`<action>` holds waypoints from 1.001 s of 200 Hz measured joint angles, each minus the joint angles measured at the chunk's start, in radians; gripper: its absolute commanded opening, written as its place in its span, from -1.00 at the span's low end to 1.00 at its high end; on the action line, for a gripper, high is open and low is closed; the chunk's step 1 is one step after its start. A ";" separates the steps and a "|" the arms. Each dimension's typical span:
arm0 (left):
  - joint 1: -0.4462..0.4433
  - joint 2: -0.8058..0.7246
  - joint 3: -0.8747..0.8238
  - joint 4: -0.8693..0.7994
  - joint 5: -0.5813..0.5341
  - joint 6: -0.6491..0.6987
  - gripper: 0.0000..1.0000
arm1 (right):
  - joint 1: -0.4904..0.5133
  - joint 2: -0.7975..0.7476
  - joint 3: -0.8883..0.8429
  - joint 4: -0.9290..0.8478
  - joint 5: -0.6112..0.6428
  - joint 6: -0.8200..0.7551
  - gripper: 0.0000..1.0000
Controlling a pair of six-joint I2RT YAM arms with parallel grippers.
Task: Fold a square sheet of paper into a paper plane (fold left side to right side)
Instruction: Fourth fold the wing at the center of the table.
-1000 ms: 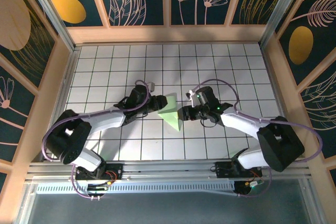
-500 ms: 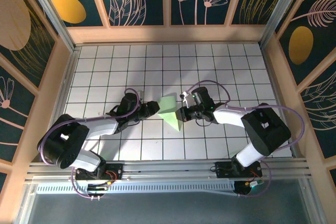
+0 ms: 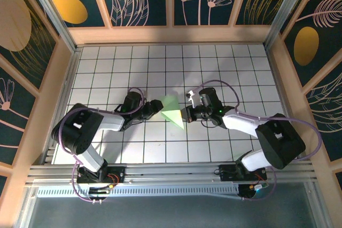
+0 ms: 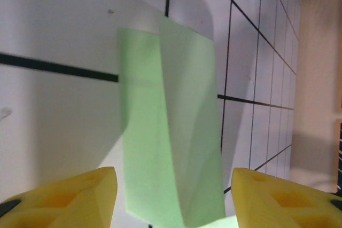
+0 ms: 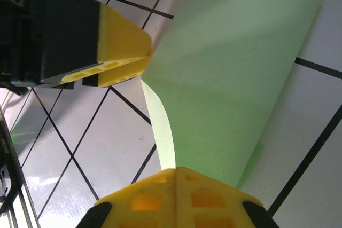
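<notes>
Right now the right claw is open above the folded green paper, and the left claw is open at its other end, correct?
Not quite. The right claw is shut, pinching the edge of the folded green paper, as the right wrist view shows. The left claw is open at its other end, as you said.

White-and-black arms (image 3: 107, 120) trail purple cables (image 3: 224, 85); left hand (image 3: 158, 105) and right hand (image 3: 183, 115) have yellow fingers (image 4: 80, 196).
</notes>
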 measured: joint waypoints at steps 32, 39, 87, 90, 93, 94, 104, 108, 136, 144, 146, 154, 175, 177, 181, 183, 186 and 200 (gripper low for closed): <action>0.000 0.050 0.048 0.029 0.019 -0.002 -0.04 | -0.008 -0.014 -0.015 0.003 0.000 0.003 -1.00; 0.000 0.065 0.059 0.034 0.019 -0.002 -0.08 | -0.010 -0.016 -0.019 0.004 0.000 0.003 -1.00; 0.000 0.141 0.096 0.035 0.019 0.011 -0.57 | -0.018 -0.020 -0.029 0.010 0.000 0.010 -0.91; 0.000 0.141 0.097 0.035 0.017 0.006 -0.61 | -0.019 -0.020 -0.030 0.010 0.001 0.010 -0.86; 0.000 0.142 0.098 0.035 0.016 0.013 -0.64 | -0.021 -0.020 -0.030 0.010 0.002 0.010 -0.81; 0.000 0.142 0.098 0.035 0.016 0.012 -0.65 | -0.021 -0.020 -0.030 0.010 0.003 0.010 -0.79; 0.000 0.142 0.100 0.035 0.012 0.011 -0.79 | -0.024 -0.020 -0.030 0.007 0.009 0.019 -0.62; 0.000 0.142 0.100 0.035 0.014 0.016 -0.83 | -0.024 -0.020 -0.030 0.006 0.015 0.016 -0.54; 0.000 0.136 0.100 0.028 0.011 0.019 -0.98 | -0.027 -0.047 -0.025 -0.053 0.070 0.025 -0.17; 0.000 0.132 0.101 0.023 0.011 0.020 -0.99 | -0.028 -0.062 -0.017 -0.080 0.090 0.024 -0.13; 0.000 0.130 0.101 0.021 0.011 0.021 -0.99 | -0.028 -0.066 -0.014 -0.089 0.098 0.021 -0.11; 0.000 0.126 0.101 0.017 0.011 0.020 -0.99 | -0.027 -0.083 0.000 -0.117 0.126 0.020 -0.07; 0.000 0.107 0.101 0.012 0.014 0.020 -0.99 | -0.005 -0.122 0.057 -0.206 0.240 0.021 -0.06; 0.000 0.105 0.101 0.012 0.014 0.020 -0.99 | 0.000 -0.125 0.064 -0.214 0.251 0.021 -0.06; 0.000 0.101 0.101 0.011 0.014 0.020 -0.99 | 0.014 -0.130 0.079 -0.233 0.284 0.021 -0.06; 0.000 0.099 0.101 0.011 0.015 0.020 -0.99 | 0.019 -0.131 0.084 -0.238 0.292 0.021 -0.06; 0.000 0.096 0.100 0.011 0.015 0.020 -0.99 | 0.032 -0.134 0.097 -0.254 0.319 0.021 -0.06; 0.000 0.082 0.101 0.007 0.015 0.019 -0.99 | 0.106 -0.134 0.148 -0.309 0.423 0.023 -0.06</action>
